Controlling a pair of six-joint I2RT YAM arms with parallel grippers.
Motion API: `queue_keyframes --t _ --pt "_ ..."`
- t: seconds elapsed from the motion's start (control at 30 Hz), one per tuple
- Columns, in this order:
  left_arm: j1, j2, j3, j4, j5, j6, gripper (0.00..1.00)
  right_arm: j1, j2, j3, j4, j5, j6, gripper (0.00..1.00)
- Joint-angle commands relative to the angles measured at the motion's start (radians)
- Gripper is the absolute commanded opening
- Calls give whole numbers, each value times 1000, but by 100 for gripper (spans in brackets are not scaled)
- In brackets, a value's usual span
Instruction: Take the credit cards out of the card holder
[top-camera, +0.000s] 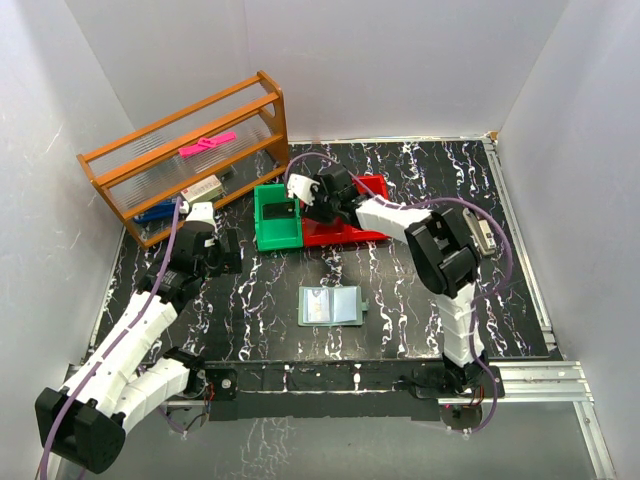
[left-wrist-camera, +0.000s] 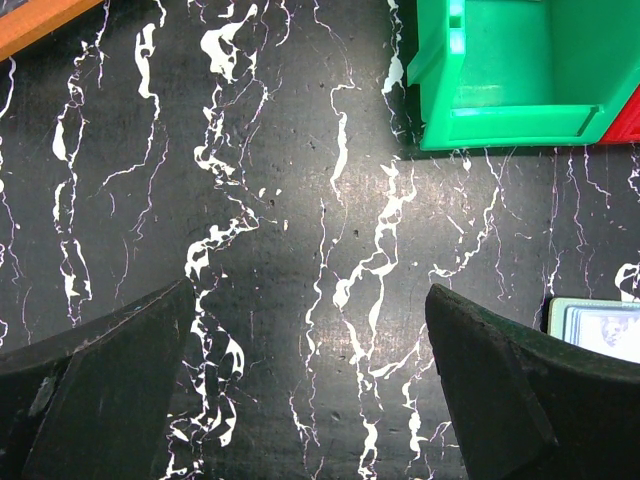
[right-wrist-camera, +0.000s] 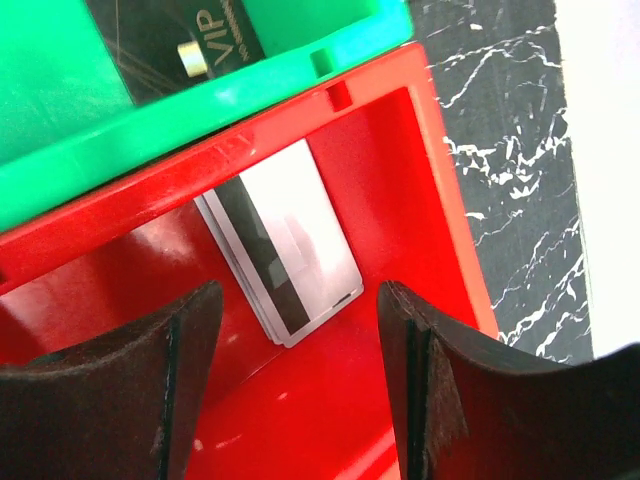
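the pale blue-grey bifold card holder (top-camera: 333, 305) lies open on the black marbled table (top-camera: 420, 300). at its 12 o'clock, whitish striped credit cards (right-wrist-camera: 290, 245) lie in the red plastic bin (right-wrist-camera: 445, 200) beneath the right gripper (right-wrist-camera: 298, 292), whose fingers are spread and empty. the left gripper (left-wrist-camera: 308, 297), at 10 o'clock, likewise gapes empty.

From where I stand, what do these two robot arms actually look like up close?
The left arm and right arm are chunky white shells joined by black joint blocks, with a thin lilac cable running along each. The left gripper and right gripper each have two broad matte black fingers. I see no logos.
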Motion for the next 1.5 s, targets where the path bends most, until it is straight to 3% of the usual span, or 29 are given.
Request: queue_keyframes --t 0.0,0.13,0.23,0.33,0.43,0.63,0.77,0.87,1.07,1.47 --pt "3 -11 -1 5 -2 14 99 0 -170 -32 136 -24 190 63" --pt "3 -15 -2 6 -1 14 99 0 -345 -156 271 20 473 65" --pt "3 -17 -2 6 0 13 99 -8 -476 -270 321 65 787 73" --pt "3 -16 -2 4 -8 13 99 -22 -568 -374 272 133 1104 82" --pt "3 -4 0 3 -13 11 99 -61 -614 -429 178 13 1250 90" --pt "3 -2 -1 5 4 13 99 -69 -688 -622 197 -203 1429 96" --pt "3 1 0 4 -1 11 99 -56 -719 -696 144 -208 1524 85" --pt "3 3 0 3 -7 11 99 33 -736 -717 80 -107 1540 78" --pt "3 -4 -1 6 -11 11 99 267 -760 -657 -184 337 1608 65" --pt "3 -15 -3 5 -23 13 99 401 -605 -524 -296 435 1615 57"
